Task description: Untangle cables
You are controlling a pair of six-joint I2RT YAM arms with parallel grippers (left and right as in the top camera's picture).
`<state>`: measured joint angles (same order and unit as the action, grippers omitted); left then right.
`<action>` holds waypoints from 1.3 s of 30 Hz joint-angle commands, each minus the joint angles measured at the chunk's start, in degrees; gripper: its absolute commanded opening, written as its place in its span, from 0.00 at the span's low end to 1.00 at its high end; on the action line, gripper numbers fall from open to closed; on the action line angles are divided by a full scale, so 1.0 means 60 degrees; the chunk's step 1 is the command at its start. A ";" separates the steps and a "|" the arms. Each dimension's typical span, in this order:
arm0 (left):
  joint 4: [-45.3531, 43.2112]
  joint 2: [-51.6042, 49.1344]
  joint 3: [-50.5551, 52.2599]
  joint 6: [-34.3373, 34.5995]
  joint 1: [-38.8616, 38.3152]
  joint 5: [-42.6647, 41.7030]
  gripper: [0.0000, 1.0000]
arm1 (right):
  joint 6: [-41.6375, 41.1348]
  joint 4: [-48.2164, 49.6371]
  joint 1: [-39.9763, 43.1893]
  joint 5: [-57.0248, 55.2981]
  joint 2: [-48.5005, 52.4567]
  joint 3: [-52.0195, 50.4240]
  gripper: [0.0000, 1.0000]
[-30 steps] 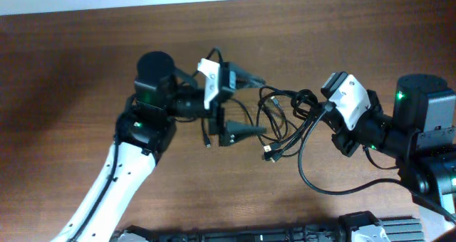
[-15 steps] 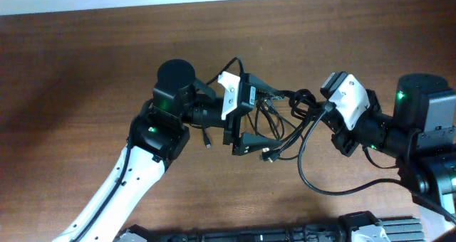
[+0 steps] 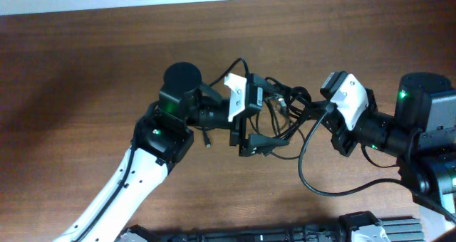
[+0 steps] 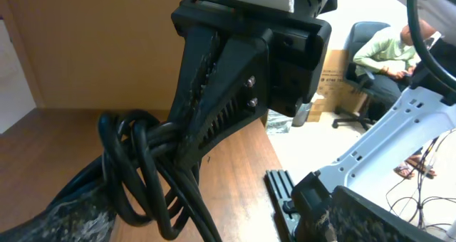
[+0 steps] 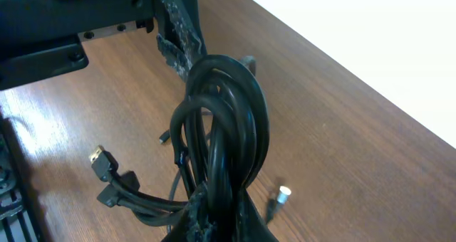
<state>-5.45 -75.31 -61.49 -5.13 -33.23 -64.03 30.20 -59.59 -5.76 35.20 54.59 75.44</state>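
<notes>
The cables [image 3: 279, 112] are bunched into one black tangle around mid-table [image 3: 85, 64], and the tight part is a knot [image 3: 298, 98] at the upper right of the bunch. In the left wrist view it's a fat twist of several cords wrapped over each other.

Just right of the knot is the right gripper [image 3: 325, 114], clamped fully closed on the bundle. Its own camera shows the cords coming straight up out from between its fingers [image 5: 214, 217] and curling over in a big arch.

On the other side of the knot, the left gripper [image 3: 280, 115] is spread about as wide as it goes. One jaw sits on the far side of the loose loops and the other on the near side, so it's straddling them with nothing actually gripped. I can't tell whether either jaw is brushing a cord.

Moving out from the knot:
- The long loop [image 3: 305, 172] that swings down toward the near edge is the right gripper's own camera cable, and curves back over the right arm.
- A flat gold-tipped plug [image 5: 100, 160] and a white-tipped plug [image 5: 282, 193] show below the knot in the right wrist view, down by the wood.
- Another small plug [image 3: 206, 140] is well left of the knot, next to the left arm.
</notes>
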 commanded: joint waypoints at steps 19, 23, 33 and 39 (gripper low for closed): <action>-0.0707 0.0171 -0.0080 -0.0124 -0.0586 0.0441 0.00 | 0.0007 0.0095 -0.0036 0.1100 -0.0040 0.0091 0.04; -0.0769 0.0171 -0.0080 0.0106 -0.0576 0.0871 0.00 | 0.0011 0.0066 -0.0036 0.1027 -0.0040 0.0091 0.04; -0.0769 0.0171 -0.0080 0.2732 -0.0561 0.4659 0.00 | 0.0007 -0.0007 -0.0036 0.1027 -0.0040 0.0091 0.04; -0.0761 0.0171 -0.0080 0.3869 -0.0124 0.5147 0.00 | 0.0011 -0.0040 -0.0036 0.1024 -0.0040 0.0091 0.04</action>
<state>-9.26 -75.09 -61.49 12.14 -37.74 -44.27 29.74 -58.28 -5.43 37.34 55.46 75.44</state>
